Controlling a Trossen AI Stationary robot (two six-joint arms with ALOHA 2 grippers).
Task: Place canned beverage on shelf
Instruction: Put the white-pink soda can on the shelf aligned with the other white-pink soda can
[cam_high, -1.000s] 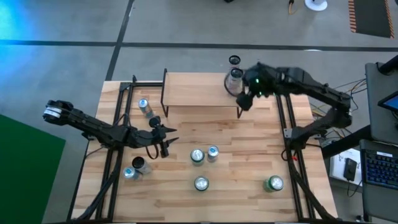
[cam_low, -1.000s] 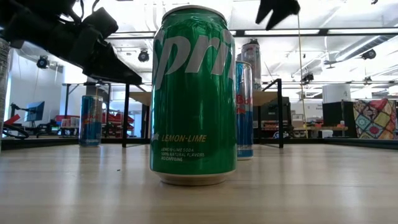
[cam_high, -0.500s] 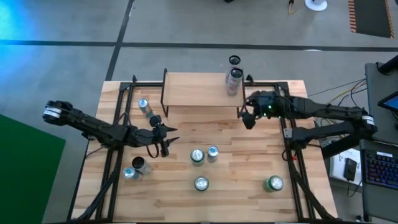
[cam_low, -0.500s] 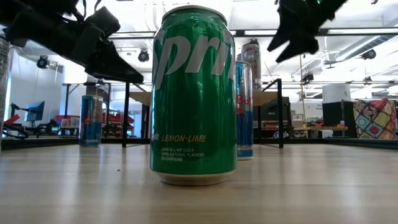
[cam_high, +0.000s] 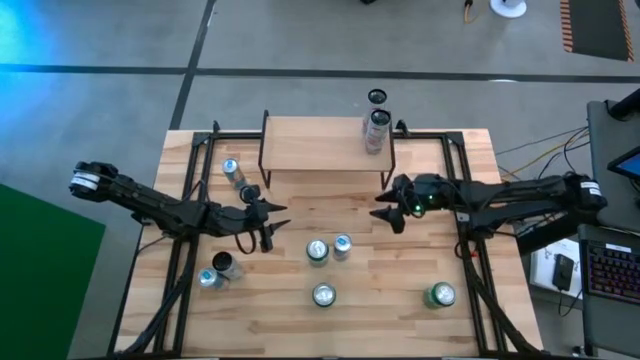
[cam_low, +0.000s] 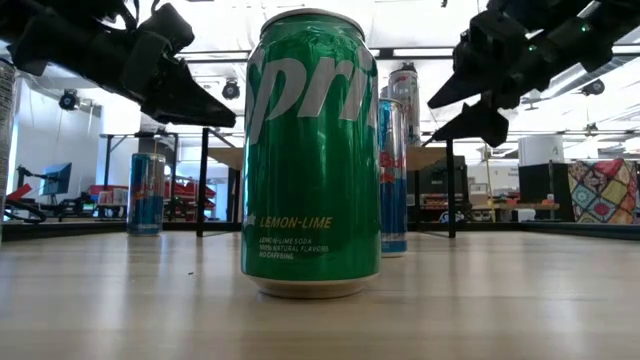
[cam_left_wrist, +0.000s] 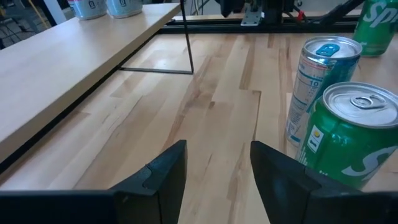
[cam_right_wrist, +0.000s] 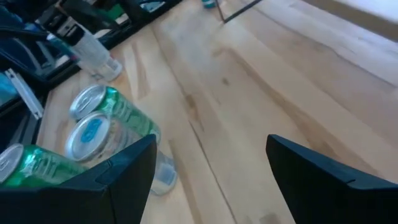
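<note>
Two cans (cam_high: 376, 130) up on shelf (cam_high: 310, 145) | right claw (cam_high: 387, 210) apart, empty | left claw (cam_high: 268, 222) apart | tabletop cans (cam_high: 329, 249) left

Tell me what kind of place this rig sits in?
Probably a robotics lab or workshop: a bare concrete floor with taped lines, a keyboard at a workstation beside the table, and benches and equipment under ceiling lights behind it.

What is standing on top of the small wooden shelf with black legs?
Two tall silver cans stand upright at the right end of the light wood plank shelf; the rest of the plank is bare. The table surface beneath the plank is covered from above.
</note>
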